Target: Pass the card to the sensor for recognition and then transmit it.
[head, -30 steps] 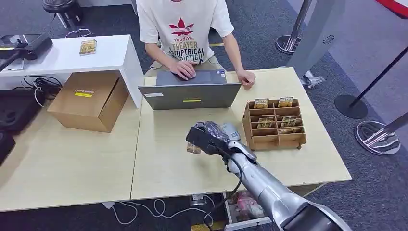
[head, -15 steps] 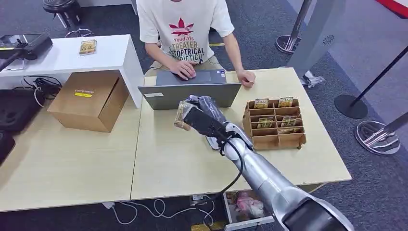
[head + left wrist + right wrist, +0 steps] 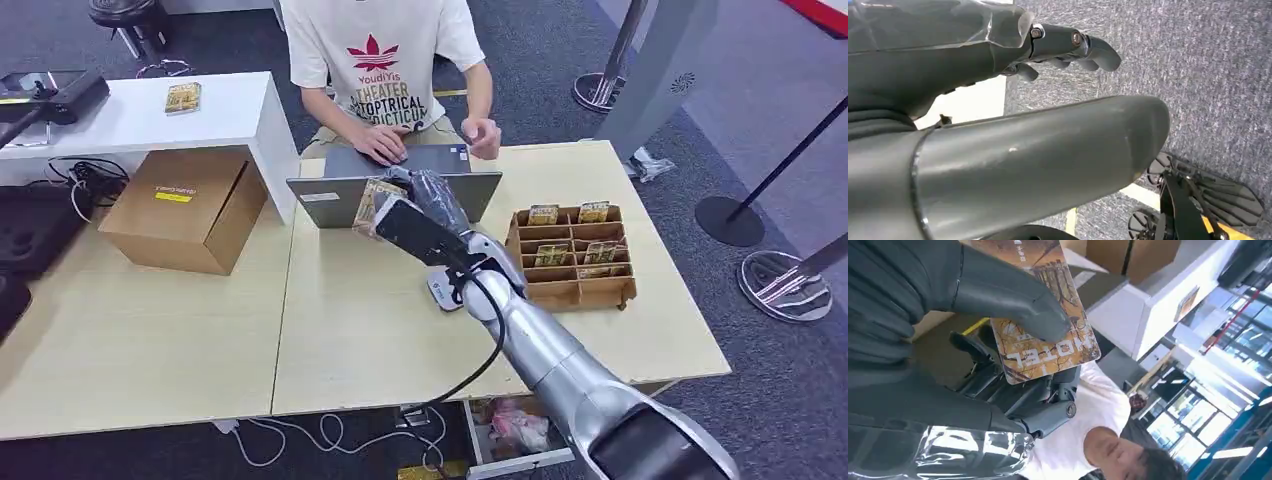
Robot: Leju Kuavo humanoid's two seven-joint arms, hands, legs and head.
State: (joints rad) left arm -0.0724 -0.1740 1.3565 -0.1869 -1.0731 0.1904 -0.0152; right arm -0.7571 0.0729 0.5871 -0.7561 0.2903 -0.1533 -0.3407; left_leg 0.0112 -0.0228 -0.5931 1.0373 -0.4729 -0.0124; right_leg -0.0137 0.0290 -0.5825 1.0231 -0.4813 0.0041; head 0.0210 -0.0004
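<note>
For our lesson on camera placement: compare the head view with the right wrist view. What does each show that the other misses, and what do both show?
The head view alone shows the layout: the wooden card rack and the small sensor device beside the arm. The right wrist view alone shows the card's face up close, printed "HOTEL", pinned under the thumb. Both show the right hand holding the card and the person in a white shirt.

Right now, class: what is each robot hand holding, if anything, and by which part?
The right robot hand holds the hotel card, thumb pressed on its printed face, fingers behind. The left robot hand holds nothing, fingers loosely extended.
</note>
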